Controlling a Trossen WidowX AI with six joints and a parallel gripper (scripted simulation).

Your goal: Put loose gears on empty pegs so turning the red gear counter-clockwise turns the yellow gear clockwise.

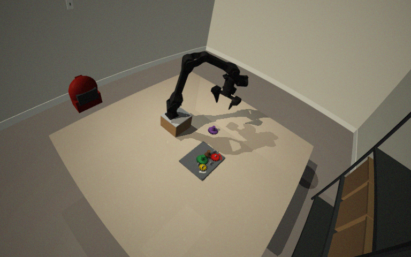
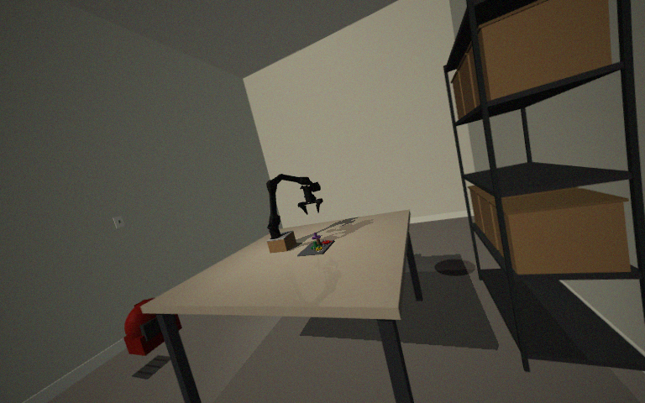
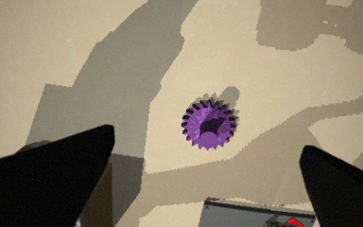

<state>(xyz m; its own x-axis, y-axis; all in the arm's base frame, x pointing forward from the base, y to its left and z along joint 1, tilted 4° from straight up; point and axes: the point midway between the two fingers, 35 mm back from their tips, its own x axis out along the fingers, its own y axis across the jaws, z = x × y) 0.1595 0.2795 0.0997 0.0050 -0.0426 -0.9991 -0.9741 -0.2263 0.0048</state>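
Note:
My gripper (image 1: 223,105) (image 2: 312,212) (image 3: 207,144) is open and empty, high above the table. Below it a purple gear (image 1: 213,130) (image 2: 316,235) (image 3: 196,124) with a knob stands on the table, behind the grey board (image 1: 190,160) (image 2: 306,253) (image 3: 227,215). On the board, a green gear (image 1: 202,159) lies between a brown gear (image 1: 207,153) and the yellow gear (image 1: 202,167) (image 2: 318,248). The red gear (image 1: 215,158) (image 2: 326,242) is beside the brown one. Exact tooth contact is too small to tell. The wrist view shows only the board's far edge and a red patch.
The arm's base block (image 1: 175,127) (image 2: 281,242) (image 3: 96,199) stands beside the board and the purple gear. A shelf rack (image 2: 492,142) with boxes is on the right, off the table (image 1: 136,181) (image 2: 266,285). Arm shadows cross the table around the purple gear.

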